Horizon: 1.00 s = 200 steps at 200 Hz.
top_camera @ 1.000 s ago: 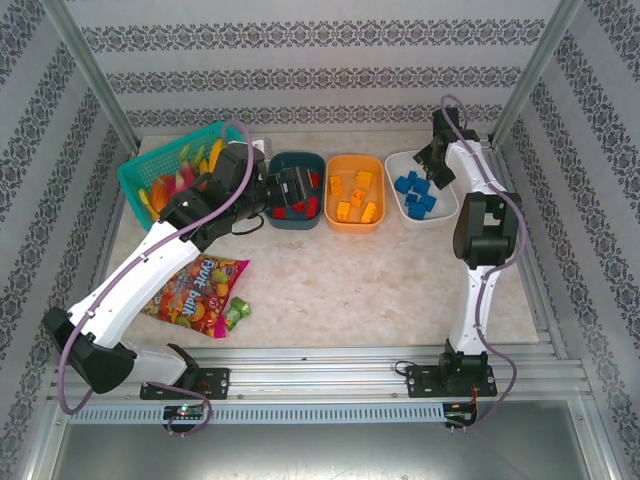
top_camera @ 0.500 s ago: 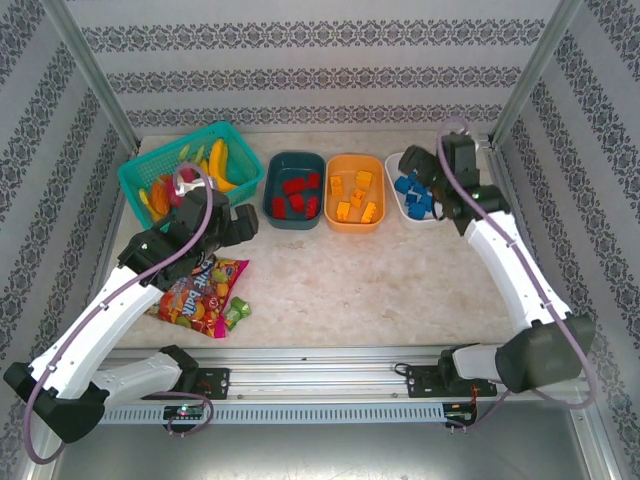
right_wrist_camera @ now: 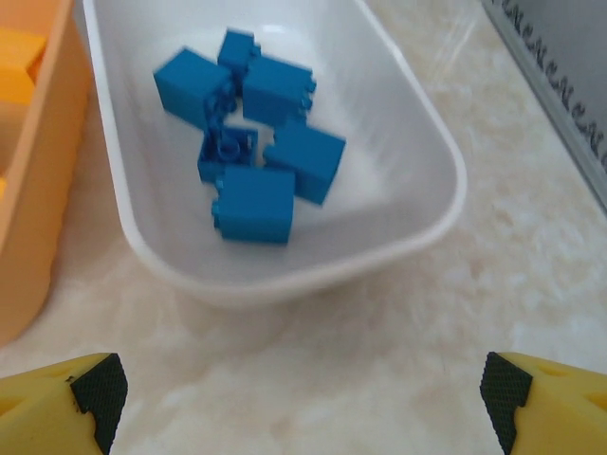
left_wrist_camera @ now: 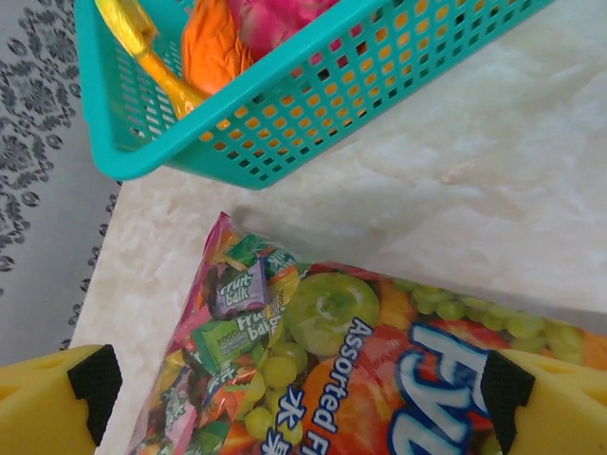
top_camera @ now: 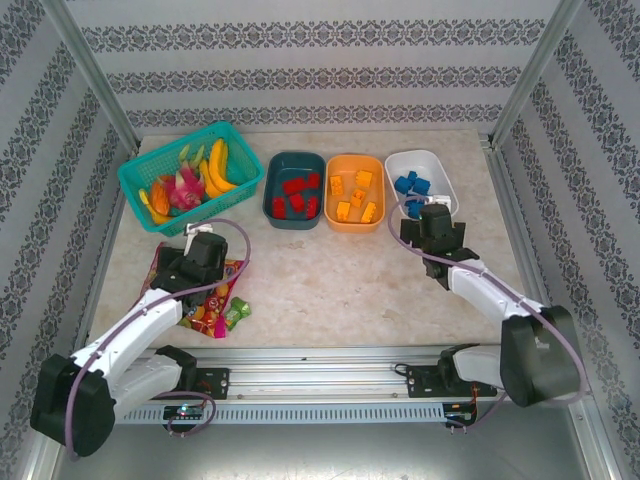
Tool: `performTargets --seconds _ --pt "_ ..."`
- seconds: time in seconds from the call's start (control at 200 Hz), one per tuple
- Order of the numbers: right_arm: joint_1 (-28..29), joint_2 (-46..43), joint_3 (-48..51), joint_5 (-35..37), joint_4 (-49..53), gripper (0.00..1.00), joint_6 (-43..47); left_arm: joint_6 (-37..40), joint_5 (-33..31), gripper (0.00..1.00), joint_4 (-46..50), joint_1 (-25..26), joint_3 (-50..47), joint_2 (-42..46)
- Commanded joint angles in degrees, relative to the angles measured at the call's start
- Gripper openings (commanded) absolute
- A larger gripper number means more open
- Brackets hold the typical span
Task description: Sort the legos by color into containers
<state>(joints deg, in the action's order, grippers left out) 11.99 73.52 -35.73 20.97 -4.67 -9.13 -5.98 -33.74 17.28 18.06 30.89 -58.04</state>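
Blue legos (right_wrist_camera: 256, 142) lay in white tub (right_wrist_camera: 403, 142), just ahead of right claw (right_wrist_camera: 299, 393), jaws spread wide, holding nothing | red legos (top_camera: 297, 197) in teal tub (top_camera: 290, 165) | orange legos (top_camera: 355, 195) in orange tub (top_camera: 355, 227) | left claw (left_wrist_camera: 299, 398) spread wide, empty, over candy bag (left_wrist_camera: 332, 351), well apart from tubs

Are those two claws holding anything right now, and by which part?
Nothing is held. Left gripper open over the candy bag, right gripper open near the white tub.
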Motion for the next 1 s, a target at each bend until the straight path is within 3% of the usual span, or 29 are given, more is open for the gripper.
performTargets --seconds 0.0,0.13,0.195,0.345,0.44,0.525,0.595,0.699,0.854,0.914,0.994 --pt "-3.0 5.0 0.6 -3.2 -14.1 0.98 4.6 2.4 7.9 1.0 -12.3 -4.7 -1.2 -4.7" --pt "-5.5 11.0 0.6 -6.6 -21.6 0.98 9.8 0.2 13.7 1.0 -24.0 -9.5 -3.0 -11.6" --pt "-7.9 12.6 1.0 -9.6 -23.2 0.98 7.9 -2.6 14.9 1.0 -30.6 -11.9 -4.2 -14.4" --pt "-9.0 11.3 5.2 -15.0 -29.1 0.98 8.6 -1.5 19.1 1.0 -39.7 -15.1 -3.4 -19.4" --pt "-9.9 10.4 10.4 -16.6 -37.6 0.98 7.7 1.6 22.5 1.0 -44.2 -15.9 -1.9 -23.1" --pt "-10.5 14.9 17.2 -18.5 -55.7 0.98 7.7 2.6 23.8 1.0 -48.2 -16.8 -0.9 -26.2" --pt "-10.4 12.2 16.4 -17.9 -48.1 0.98 8.0 2.5 25.1 1.0 -52.9 -17.6 -1.3 -29.5" --pt "-10.3 13.5 14.2 -16.8 -48.3 0.98 7.6 3.9 28.1 1.0 -54.3 -17.5 -2.2 -29.4" --pt "-10.3 12.9 13.9 -16.9 -46.9 0.98 7.6 3.8 26.9 1.0 -72.4 -17.4 -10.5 -32.0" --pt "-10.3 12.9 13.8 -16.9 -47.0 0.98 7.6 3.2 26.7 1.0 -66.0 -17.4 -8.5 -30.9" --pt "-10.3 12.9 13.8 -17.0 -46.9 0.98 7.6 3.5 26.6 1.0 -66.1 -17.2 -8.2 -31.1"
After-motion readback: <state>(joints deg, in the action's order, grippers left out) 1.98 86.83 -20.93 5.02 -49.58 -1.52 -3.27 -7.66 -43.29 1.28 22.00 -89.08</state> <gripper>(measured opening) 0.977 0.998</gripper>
